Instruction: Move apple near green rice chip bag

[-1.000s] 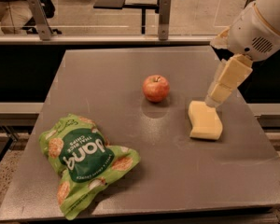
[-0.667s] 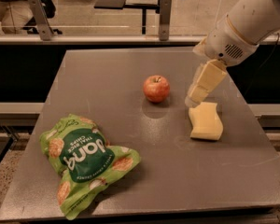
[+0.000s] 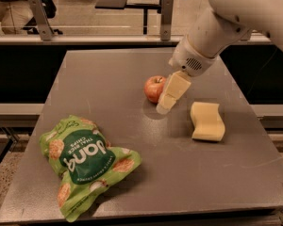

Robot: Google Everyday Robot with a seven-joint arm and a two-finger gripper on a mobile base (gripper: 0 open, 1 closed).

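Note:
A small red-orange apple (image 3: 153, 88) sits near the middle of the grey table (image 3: 108, 79). The gripper (image 3: 166, 105) hangs from the white arm coming in from the upper right. Its cream-coloured fingers sit right beside the apple's right side and partly cover it. A crinkled bright green rice chip bag (image 3: 85, 161) with a dark green round label lies at the front left of the table, well apart from the apple.
A pale yellow wavy-edged sponge block (image 3: 206, 121) lies right of the gripper. The table's front edge runs just below the bag. Beyond the far edge stand rails, posts and dark furniture.
The arm has swung left and down from above the sponge to the apple's right side. The apple, bag and sponge have not moved.

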